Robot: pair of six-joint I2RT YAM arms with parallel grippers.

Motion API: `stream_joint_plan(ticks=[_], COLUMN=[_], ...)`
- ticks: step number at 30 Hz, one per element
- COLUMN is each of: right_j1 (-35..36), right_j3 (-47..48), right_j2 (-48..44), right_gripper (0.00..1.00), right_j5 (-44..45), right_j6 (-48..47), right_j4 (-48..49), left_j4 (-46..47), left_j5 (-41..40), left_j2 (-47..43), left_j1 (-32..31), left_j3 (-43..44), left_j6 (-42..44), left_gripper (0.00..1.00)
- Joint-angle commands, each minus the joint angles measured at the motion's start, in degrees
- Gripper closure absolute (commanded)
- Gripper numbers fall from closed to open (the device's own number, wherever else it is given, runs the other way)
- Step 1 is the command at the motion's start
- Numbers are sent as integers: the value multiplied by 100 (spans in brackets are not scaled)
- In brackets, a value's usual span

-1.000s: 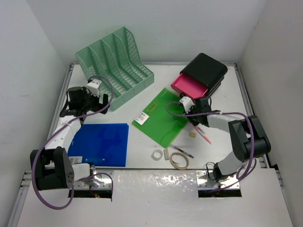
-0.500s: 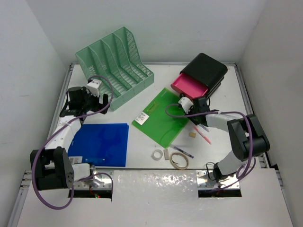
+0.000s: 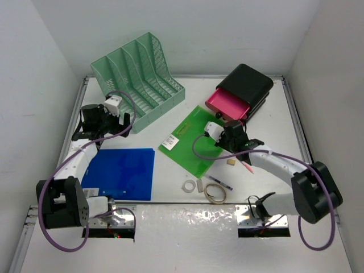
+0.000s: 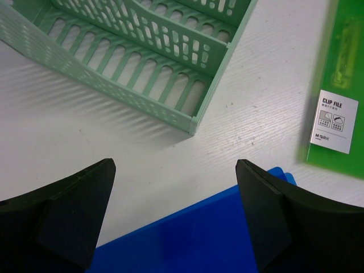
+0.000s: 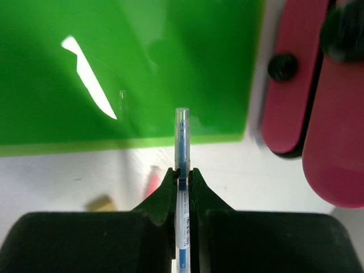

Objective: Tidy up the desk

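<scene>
The white desk [image 3: 267, 119] carries scattered stationery. My right gripper [image 3: 228, 136] is shut on a blue-and-white pen [image 5: 182, 142] and holds it above the desk at the near right edge of the green folder [image 3: 193, 139], in front of the open pink drawer [image 3: 229, 104] of a black box [image 3: 248, 83]. In the right wrist view the gripper [image 5: 182, 173] has the green folder [image 5: 142, 68] ahead and the pink drawer [image 5: 335, 142] on the right. My left gripper [image 3: 108, 122] is open and empty. In the left wrist view it [image 4: 175, 187] hangs over the far edge of the blue folder [image 4: 187, 239].
A mint-green mesh file rack [image 3: 139, 74] stands at the back left. The blue folder [image 3: 122, 173] lies at the front left. A pink pen [image 3: 245, 163], a tan eraser [image 3: 231, 162], another blue pen [image 3: 219, 182] and two tape rolls [image 3: 215, 193] lie near the front.
My right arm has risen, lifting the pen at the green folder's edge. The left arm has not moved.
</scene>
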Motion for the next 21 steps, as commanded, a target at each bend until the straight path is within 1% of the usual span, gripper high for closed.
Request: stream_joint_plan(ticks=[1, 2, 4, 6, 8, 10, 11, 12, 13, 14, 17, 21], right_j1=[350, 412, 457, 457, 466, 431, 387, 248, 150, -86, -464, -703], right_j3=[410, 507, 832, 1201, 1612, 1912, 2279, 2657, 2661, 3009, 3494, 3952], right_j2=[-471, -568, -857, -990, -956, -615, -448, -107, 71, 229, 747, 1250], right_gripper=[100, 100, 100, 100, 100, 100, 100, 100, 100, 100, 100, 100], right_j5=[-713, -810, -1327, -1627, -1620, -1269, -1224, -1241, -1311, -1373, -1610, -1558], right_j6=[81, 125, 266, 310, 162, -23, -146, -95, -94, 28, 126, -41], right_j4=[-535, -544, -343, 52, 377, 571, 598, 599, 581, 555, 511, 28], left_j4=[113, 113, 140, 148, 113, 96, 96, 96, 87, 96, 87, 87], left_j5=[66, 83, 83, 83, 83, 75, 66, 66, 66, 57, 66, 48], left_j2=[-160, -160, -142, -125, -125, -142, -142, -142, -142, -142, -151, -151], left_j1=[15, 6, 15, -2, 15, 15, 15, 6, 6, 15, 6, 6], left_j3=[244, 244, 218, 244, 252, 253, 244, 244, 235, 235, 217, 217], left_j6=[-17, -17, -17, -44, -44, -44, -35, -44, -44, -35, -35, -18], left_gripper=[14, 14, 14, 14, 14, 14, 14, 14, 14, 14, 14, 14])
